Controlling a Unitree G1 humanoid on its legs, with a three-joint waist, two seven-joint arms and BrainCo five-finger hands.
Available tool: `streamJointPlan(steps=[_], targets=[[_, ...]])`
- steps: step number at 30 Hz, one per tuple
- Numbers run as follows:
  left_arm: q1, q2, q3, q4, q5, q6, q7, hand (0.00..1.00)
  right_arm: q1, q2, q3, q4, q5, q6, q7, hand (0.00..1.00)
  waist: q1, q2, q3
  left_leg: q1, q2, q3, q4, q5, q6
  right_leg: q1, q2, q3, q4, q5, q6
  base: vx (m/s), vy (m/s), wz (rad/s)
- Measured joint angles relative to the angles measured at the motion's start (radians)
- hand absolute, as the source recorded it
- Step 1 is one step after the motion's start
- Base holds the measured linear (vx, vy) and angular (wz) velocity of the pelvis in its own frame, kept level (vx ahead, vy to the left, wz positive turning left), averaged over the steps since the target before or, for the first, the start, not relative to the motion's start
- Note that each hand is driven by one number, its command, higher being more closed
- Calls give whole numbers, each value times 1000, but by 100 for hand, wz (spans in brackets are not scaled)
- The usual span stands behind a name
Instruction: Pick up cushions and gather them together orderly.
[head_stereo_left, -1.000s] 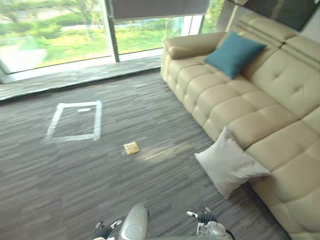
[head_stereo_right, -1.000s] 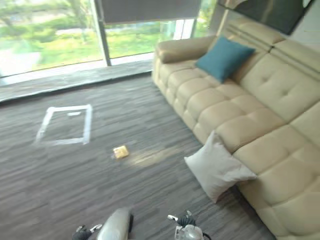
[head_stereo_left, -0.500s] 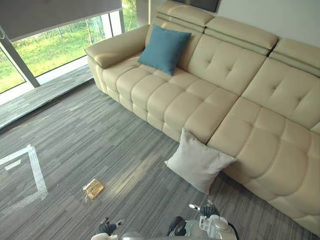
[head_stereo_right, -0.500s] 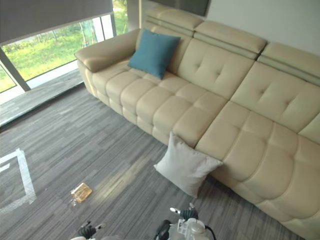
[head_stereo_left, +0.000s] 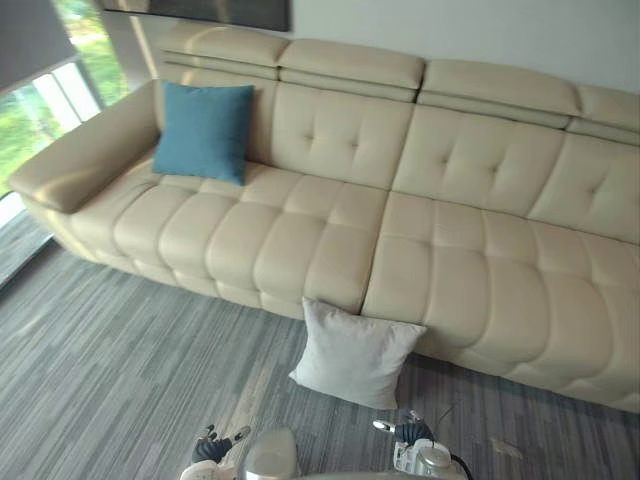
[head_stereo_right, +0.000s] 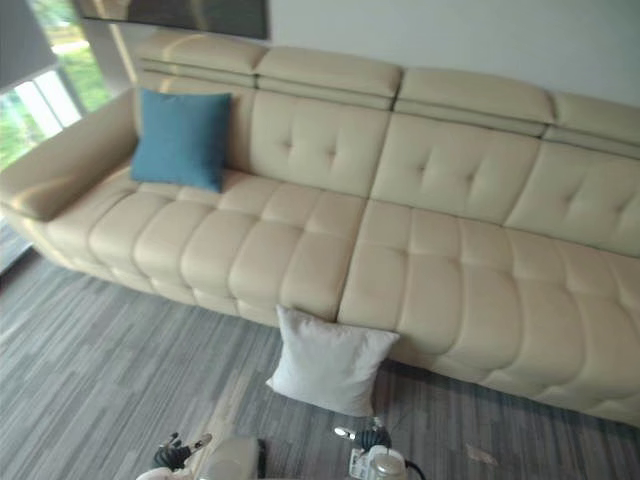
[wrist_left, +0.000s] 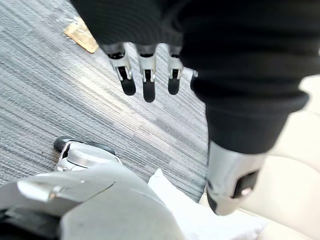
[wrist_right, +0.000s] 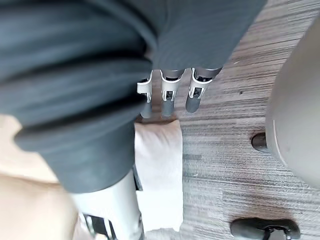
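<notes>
A pale grey cushion (head_stereo_left: 352, 352) stands on the carpet, leaning against the front of the beige sofa (head_stereo_left: 450, 250). A blue cushion (head_stereo_left: 204, 132) sits upright on the sofa's left end, against the backrest. My left hand (wrist_left: 145, 75) hangs low over the carpet, fingers straight, holding nothing. My right hand (wrist_right: 170, 95) also hangs with straight fingers, empty, above the carpet. Both hands stay near the bottom edge of the eye views, short of the pale cushion. A corner of that cushion (wrist_left: 200, 220) appears in the left wrist view.
Grey striped carpet (head_stereo_left: 100, 380) lies in front of the sofa. A window (head_stereo_left: 40, 90) is at the far left beyond the armrest. A flat yellow-brown packet (wrist_left: 81, 36) lies on the carpet. A small pale scrap (head_stereo_left: 505, 448) lies at the lower right.
The camera has swung to the right: the sofa now spans the whole view, and the taped square and window slid out to the left. Cushions have not moved, but both hands have.
</notes>
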Motion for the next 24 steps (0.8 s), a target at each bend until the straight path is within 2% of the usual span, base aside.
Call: streamJointPlan(steps=[1, 2, 4, 5, 7, 9, 10, 11, 12, 13, 15, 16, 18, 20, 21, 24], targets=[[-1, 0, -2, 5, 1, 1, 0, 0, 0, 0, -1, -2, -1, -1, 2, 0, -1, 8, 3, 50, 5, 34, -30, -3, 7, -39, -20, -40, 108, 6, 12, 101, 145, -89], [0, 0, -2, 6, 1, 2, 0, 0, 0, 0, -2, -2, -1, -2, 3, 0, -2, 17, 8, 64, 7, 45, -38, -5, 9, -53, -27, -59, 142, 6, 12, 86, 114, -60], [2, 1, -3, 14, 1, 2, 0, 0, 1, -3, -9, 0, -11, -6, 6, 0, -3, 17, 7, 142, 15, 79, -79, -6, 11, -72, -100, -208, 257, -23, 4, 95, 64, -35], [4, 1, -8, 17, 1, 2, 0, 0, 1, -5, -10, 1, -21, -7, 7, 0, -7, 22, 3, 166, 30, 83, -101, -6, 10, -71, -128, -282, 255, -31, 0, 82, 6, -18], [5, 3, -17, 17, 1, 1, 0, 0, -1, -10, -12, 1, -37, -11, 7, 0, -14, 26, -2, 176, 50, 84, -126, -3, -8, -98, -134, -319, 201, -26, 7, 75, -79, -11], [7, 12, -34, 19, 1, 1, -3, 0, -6, -10, -15, 1, -37, -12, 7, 0, -19, 23, -4, 172, 52, 83, -130, -2, -30, -131, -119, -302, 96, 19, 12, 108, -142, -15], [8, 26, -41, 20, 2, 0, -8, 0, -4, -10, -16, 5, -35, -11, 7, 0, -20, -6, -12, 170, 29, 81, -126, -9, -48, -137, -112, -251, -2, 118, 3, 141, -192, -11], [4, 8, -49, 40, 3, 5, -8, 0, -5, -16, -26, 4, -37, -11, 7, 0, -22, 27, -19, 173, 51, 62, -125, -14, -60, -118, -87, -256, -5, 112, 5, 137, -191, -7], [5, 3, -50, 40, 4, 4, -8, 0, -2, -19, -34, 4, -37, -11, 6, 0, -23, 30, -26, 170, 57, 55, -128, -15, -61, -117, -76, -258, -15, 107, 2, 143, -200, 3], [6, -11, -50, 40, 5, 3, -7, 0, -4, -27, -45, 4, -37, -11, 5, 0, -23, 54, -31, 172, 75, 46, -132, -17, -66, -111, -58, -268, -27, 92, -6, 156, -185, 6], [2, -20, -49, 39, 9, 3, -7, 0, -5, -33, -48, 2, -35, -12, 2, 0, -24, 69, -29, 170, 99, 20, -113, -19, -69, -98, -37, -289, -31, 72, -16, 158, -183, 21], [2, -19, -47, 36, 11, 2, -8, 0, -6, -32, -48, 2, -34, -13, 0, 0, -24, 67, -28, 145, 111, -3, -68, -19, -69, -91, -28, -297, -31, 58, -20, 129, -185, 40], [1, -19, -43, 9, 12, 2, -9, 0, -5, -32, -51, 3, -16, -11, -4, 0, -21, 63, -18, 32, 145, -64, 176, -12, -58, -48, -15, -331, -34, 39, -34, 127, -195, 34], [2, -18, -44, 5, 17, 2, -8, 0, -2, -32, -51, 3, -11, -11, -9, 0, -18, 60, -17, 4, 156, -64, 244, -21, -50, -24, -15, -330, -45, 36, -40, 107, -73, -3], [1, -17, -45, 1, 21, 2, -7, 0, -3, -32, -56, 2, 5, -11, -12, 0, -17, 59, -17, -7, 146, -63, 216, -35, -64, -17, -20, -326, -51, 36, -40, 83, 2, -12], [-3, -17, -49, 2, 21, 3, -3, 0, -3, -29, -73, 2, 5, -11, -13, 0, -18, 58, -16, 0, 96, -65, 71, -28, -62, -18, -27, -316, -45, 36, -21, 48, 78, -9]])
